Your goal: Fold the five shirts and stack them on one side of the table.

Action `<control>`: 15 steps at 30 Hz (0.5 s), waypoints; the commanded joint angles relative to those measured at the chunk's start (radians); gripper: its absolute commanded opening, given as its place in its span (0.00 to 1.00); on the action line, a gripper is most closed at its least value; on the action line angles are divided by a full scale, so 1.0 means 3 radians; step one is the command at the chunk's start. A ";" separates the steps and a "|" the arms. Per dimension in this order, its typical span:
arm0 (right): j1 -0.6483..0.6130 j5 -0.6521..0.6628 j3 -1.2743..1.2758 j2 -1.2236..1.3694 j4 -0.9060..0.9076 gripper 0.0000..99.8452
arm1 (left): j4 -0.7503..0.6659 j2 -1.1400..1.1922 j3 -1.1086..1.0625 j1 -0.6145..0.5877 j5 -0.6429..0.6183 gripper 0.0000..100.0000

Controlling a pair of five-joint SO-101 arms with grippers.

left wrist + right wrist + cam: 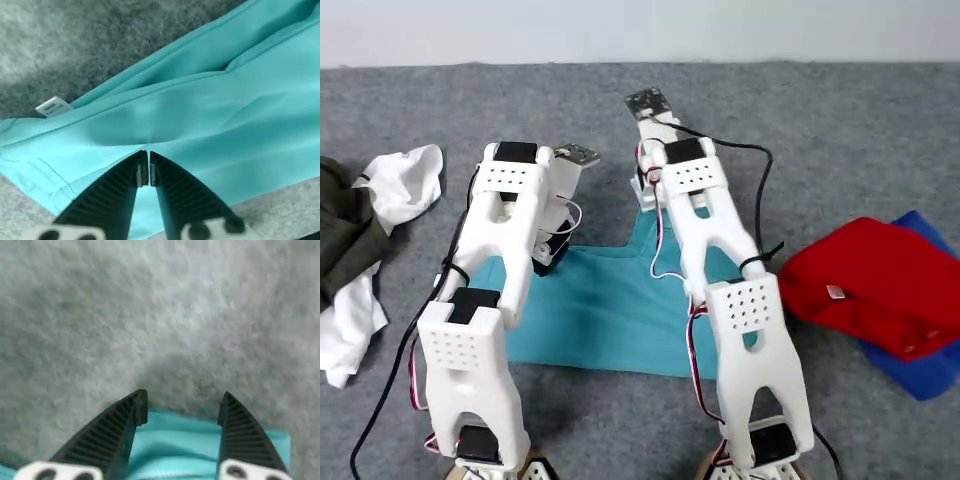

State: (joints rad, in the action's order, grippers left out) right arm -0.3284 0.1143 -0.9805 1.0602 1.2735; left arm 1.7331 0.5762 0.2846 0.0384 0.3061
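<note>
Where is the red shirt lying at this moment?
In the high view, the red shirt lies on the right of the table, atop a blue shirt, beside the right arm.

teal shirt point(600, 310) centre; red shirt point(880, 280) on blue shirt point(923, 380) right

Grey table point(820, 130) bears teal point(600, 310), white point(405, 180), olive point(345, 230), red point(870, 280) and blue point(925, 375) shirts.
</note>
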 commanded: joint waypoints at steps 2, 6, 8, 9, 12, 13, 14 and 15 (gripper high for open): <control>-0.0008 0.0000 -0.0532 -0.0018 0.0345 0.24 | 0.0061 -0.0066 0.0023 0.0015 0.0000 0.02; 0.0120 0.0000 -0.1192 -0.0115 0.1164 0.24 | 0.0061 -0.0072 0.0023 0.0000 0.0000 0.02; 0.0176 0.0005 -0.1483 -0.0130 0.1562 0.24 | 0.0061 -0.0087 0.0023 0.0005 0.0000 0.02; 0.0187 0.0005 -0.1565 -0.0120 0.1721 0.24 | 0.0061 -0.0092 0.0023 0.0010 0.0000 0.02; 0.0187 0.0005 -0.1391 -0.0043 0.1741 0.24 | 0.0061 -0.0082 0.0023 0.0031 0.0000 0.02; 0.0171 0.0005 -0.1294 -0.0013 0.1741 0.24 | 0.0061 -0.0077 0.0023 0.0031 -0.0005 0.02; 0.0141 -0.0010 -0.1181 0.0018 0.1741 0.24 | 0.0061 -0.0077 0.0013 0.0015 -0.0005 0.02; 0.0115 -0.0010 -0.1084 0.0028 0.1741 0.24 | 0.0061 -0.0082 0.0008 0.0005 -0.0005 0.02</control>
State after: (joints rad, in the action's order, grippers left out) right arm -0.2869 0.1143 -1.3441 1.0756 1.7538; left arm 1.7331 0.5762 0.2846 0.0384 0.3061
